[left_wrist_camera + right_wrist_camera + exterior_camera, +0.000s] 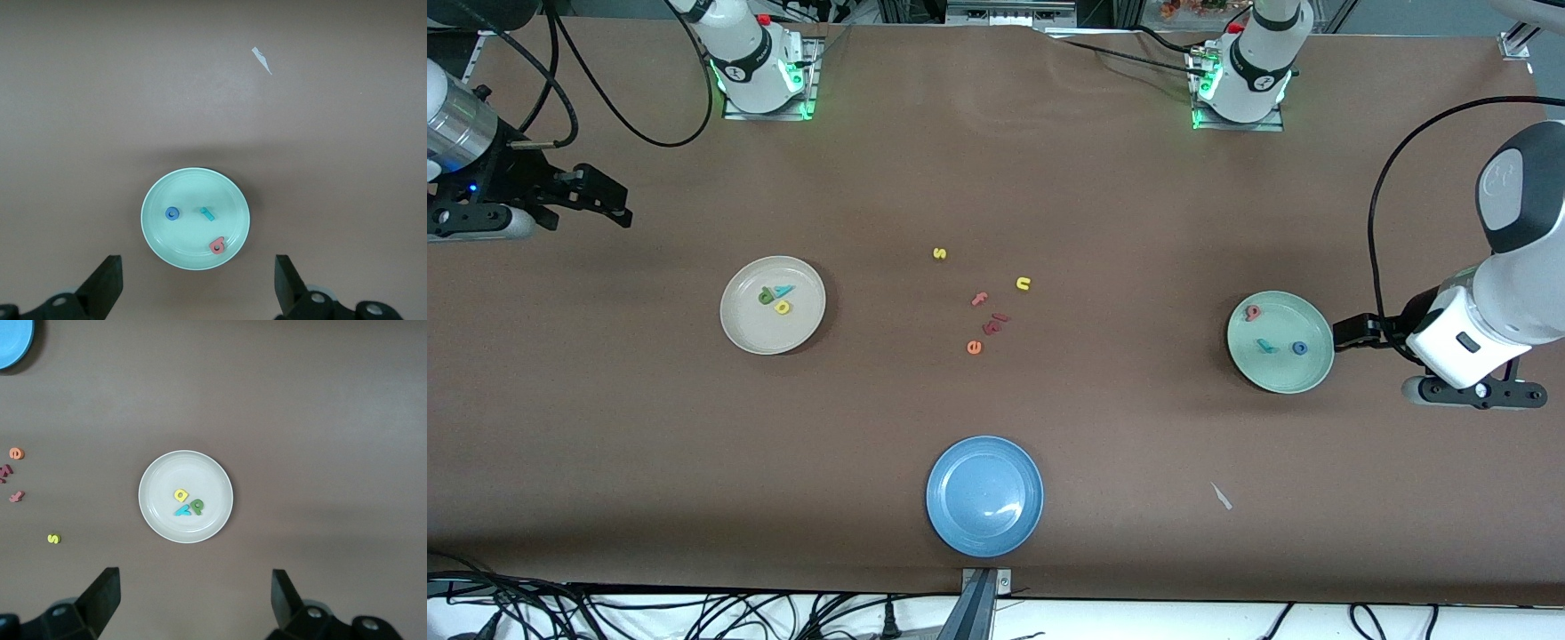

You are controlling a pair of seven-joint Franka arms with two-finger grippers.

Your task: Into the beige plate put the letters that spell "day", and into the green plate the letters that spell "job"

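Sorting judged complete. "day" letters point(187, 504) seen in beige plate point(157, 480), below released, empty right gripper point(190, 603). "job" letters point(208, 214) seen in green plate point(193, 183), below released, empty left gripper point(198, 287). No further grasp judged needed; only retreat of arms called for.

A matt brown table point(1049, 178) covering with faint creases. A smooth, glossy blue plate point(984, 496) catches light; the beige plate point(751, 324) and green plate point(1280, 373) have a softer sheen. Small toy letters look like matt foam or plastic. Both arms have glossy white plastic shells.
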